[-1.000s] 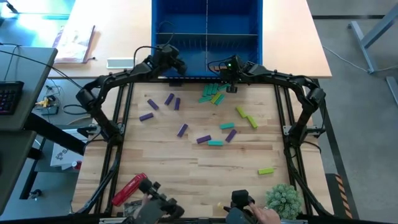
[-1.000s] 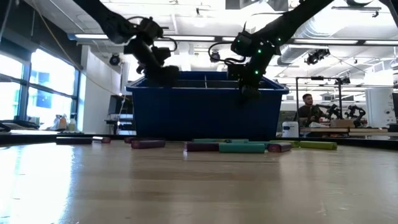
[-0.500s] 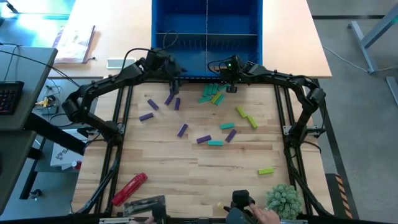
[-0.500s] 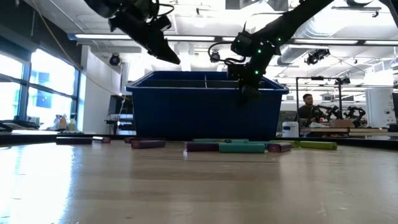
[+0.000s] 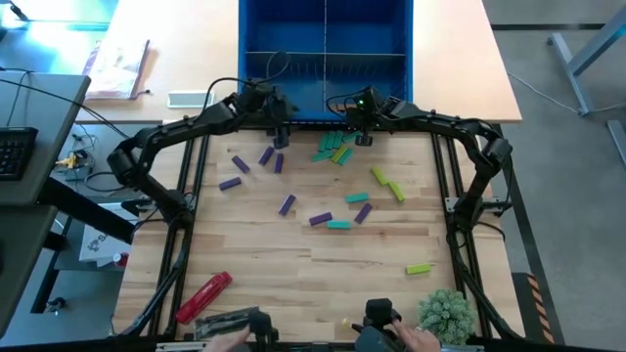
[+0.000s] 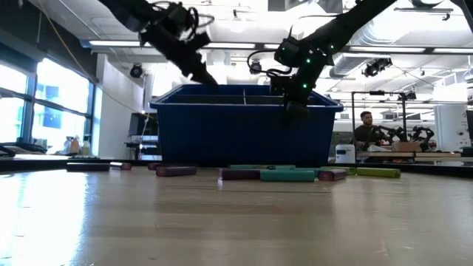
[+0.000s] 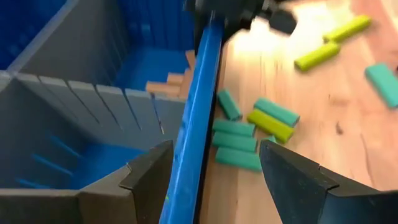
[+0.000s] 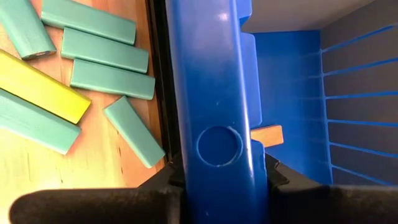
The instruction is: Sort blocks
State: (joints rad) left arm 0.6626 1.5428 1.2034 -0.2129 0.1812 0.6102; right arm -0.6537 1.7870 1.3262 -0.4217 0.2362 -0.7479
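The left tool hangs just at the near wall of the blue bin, its two fingers spread wide and empty, above the wall's top edge as its own camera shows. The right tool sits on that same near wall further along, its fingers drawn narrow against the wall's rim with nothing else between them. Inside the bin, close behind that wall, a few tan blocks already lie in one compartment. The rest of the blocks are loose on the tabletop in front of the bin: a tight cluster of teal blocks with a lime one touching them just beside the bin wall, purple blocks near the wall below the left tool, and more purple, teal and lime pieces scattered farther out, with one lime block well apart from the bin. They look like small rigid bars, light and hard, with smooth painted faces that could slip or skid when nudged. Taking one across its narrow width at mid-length seems safest; those packed side by side would probably need approaching from an open flank or picking from the cluster's edge first.
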